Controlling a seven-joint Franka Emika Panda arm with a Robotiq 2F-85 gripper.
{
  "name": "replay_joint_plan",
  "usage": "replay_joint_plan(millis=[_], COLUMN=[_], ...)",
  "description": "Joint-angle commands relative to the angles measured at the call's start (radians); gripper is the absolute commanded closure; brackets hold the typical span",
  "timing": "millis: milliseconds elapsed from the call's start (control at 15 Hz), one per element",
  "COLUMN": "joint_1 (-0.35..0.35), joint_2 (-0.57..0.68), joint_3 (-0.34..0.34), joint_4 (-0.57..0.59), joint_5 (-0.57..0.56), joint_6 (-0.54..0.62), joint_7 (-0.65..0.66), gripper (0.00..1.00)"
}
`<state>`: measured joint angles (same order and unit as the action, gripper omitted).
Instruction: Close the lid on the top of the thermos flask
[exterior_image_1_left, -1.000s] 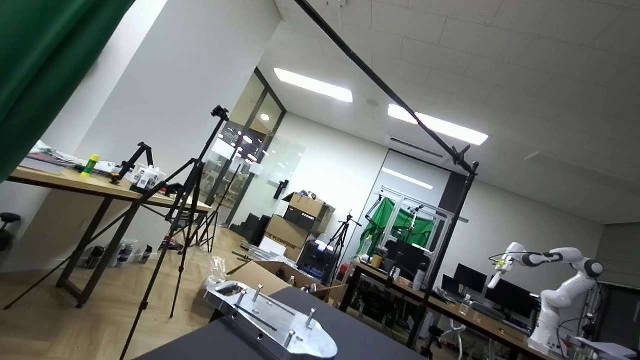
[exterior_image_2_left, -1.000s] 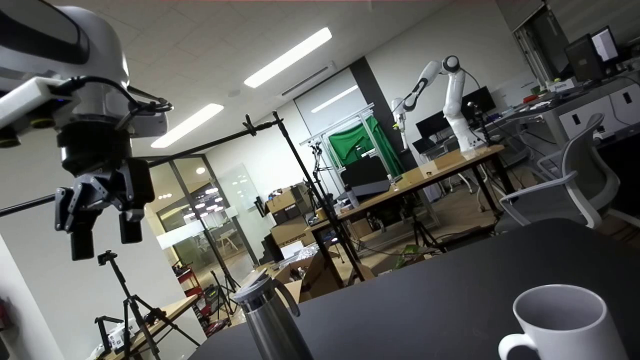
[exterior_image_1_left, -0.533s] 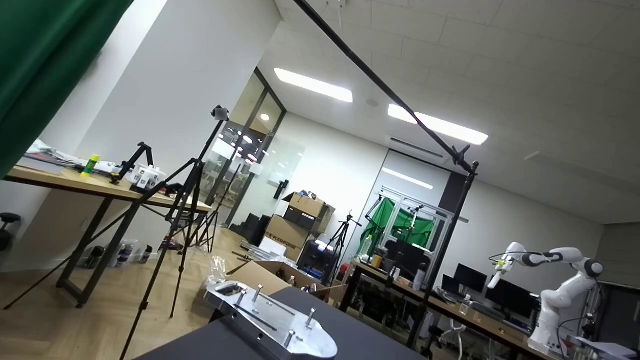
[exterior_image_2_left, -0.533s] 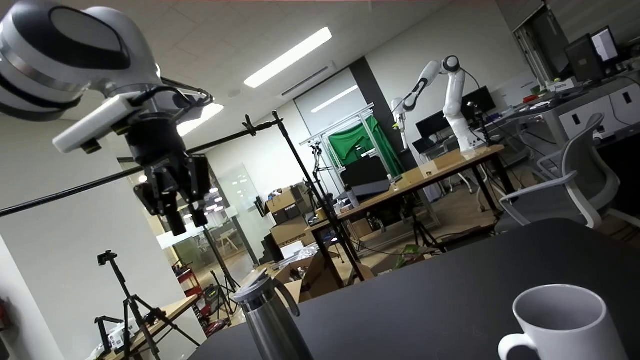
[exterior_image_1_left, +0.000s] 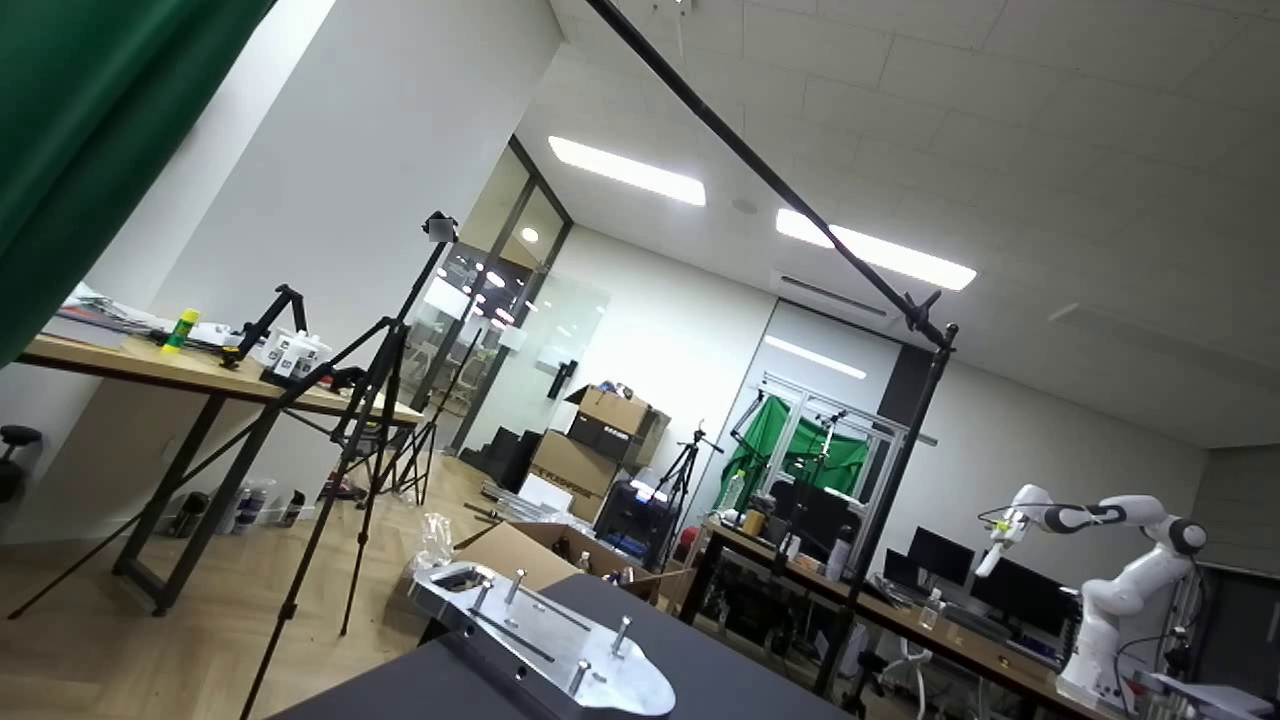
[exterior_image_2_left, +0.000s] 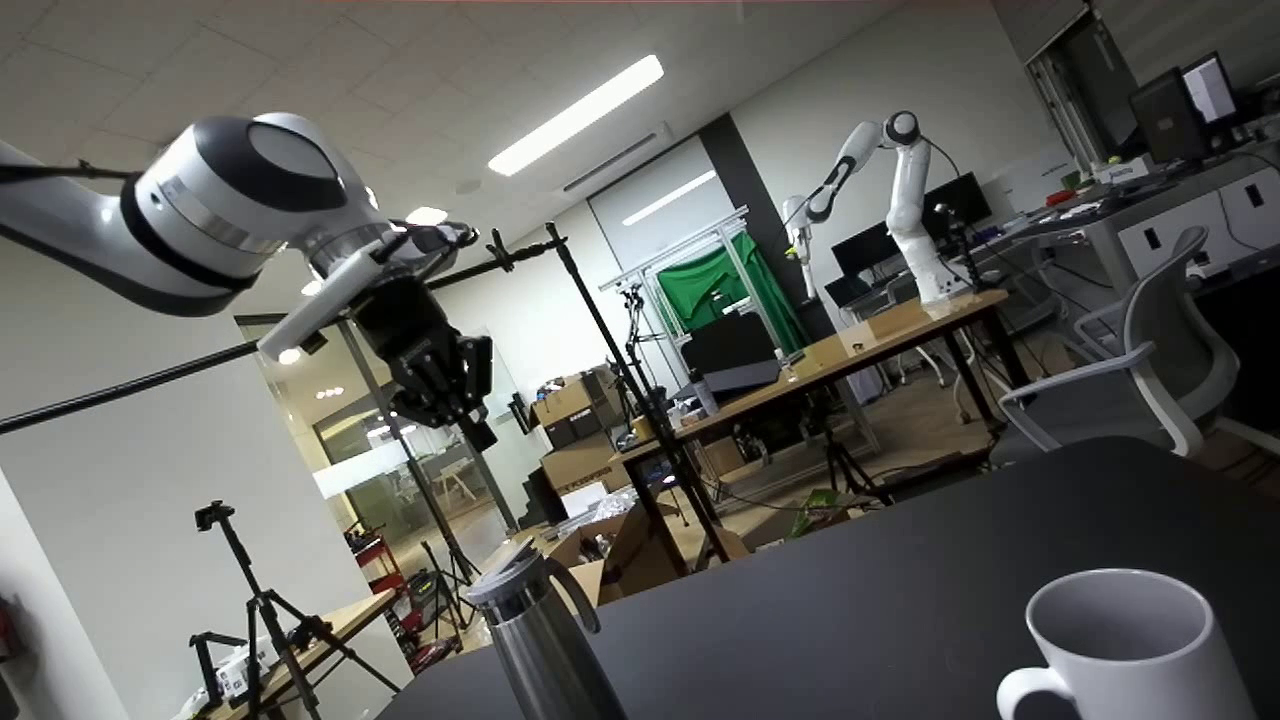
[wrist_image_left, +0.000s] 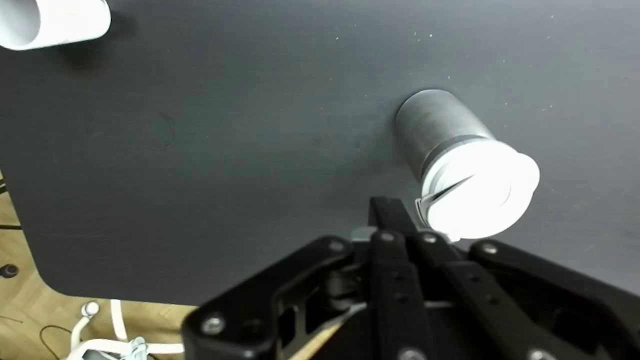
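1. Table (wrist_image_left: 240, 130): dark top; carries your thermos flask (wrist_image_left: 435, 120) and, at 10 o'clock in the wrist view, a mug (wrist_image_left: 75, 22), well apart.
2. Thermos flask: stands upright, body at 1 o'clock from your end effector (wrist_image_left: 393, 216) in the wrist view. Metal-looking, so expect stiff, slick walls; fill and weight can't be told, so assume it can slide or tip. If you must grab, take the handle (exterior_image_2_left: 578, 595).
3. End effector: narrow, jaws together, nothing visibly held. In an exterior view it hangs above the lid (exterior_image_2_left: 508, 582), apart, with the lid near its 6 o'clock.
4. Lid: tilted up, between your 2 and 3 o'clock in the wrist view. Probably light, rigid plastic, hinged. Don't pinch; push its raised edge straight down, gently.
5. Print: none you can read on thermos flask or lid; letters on a stacked box (exterior_image_1_left: 575, 462) too small.
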<state>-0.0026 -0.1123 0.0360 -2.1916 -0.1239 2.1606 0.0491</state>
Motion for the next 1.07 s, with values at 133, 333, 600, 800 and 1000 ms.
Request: replay_joint_plan(millis=[133, 333, 600, 800, 1000], joint_1=[0.018, 0.033, 0.040, 0.047, 0.048], joint_2=[0.158, 0.224, 0.236, 0.268, 0.269], joint_3=[0.014, 0.010, 0.004, 0.005, 0.005], joint_4=[0.167, 0.229, 0.218, 0.254, 0.259], joint_5=[-0.103, -0.103, -0.063, -0.046, -0.046], joint_6=[-0.037, -0.048, -0.055, -0.094, -0.098], joint_7=[0.119, 0.128, 0.085, 0.084, 0.084], gripper=[1.00, 1.00, 0.99, 0.99, 0.99])
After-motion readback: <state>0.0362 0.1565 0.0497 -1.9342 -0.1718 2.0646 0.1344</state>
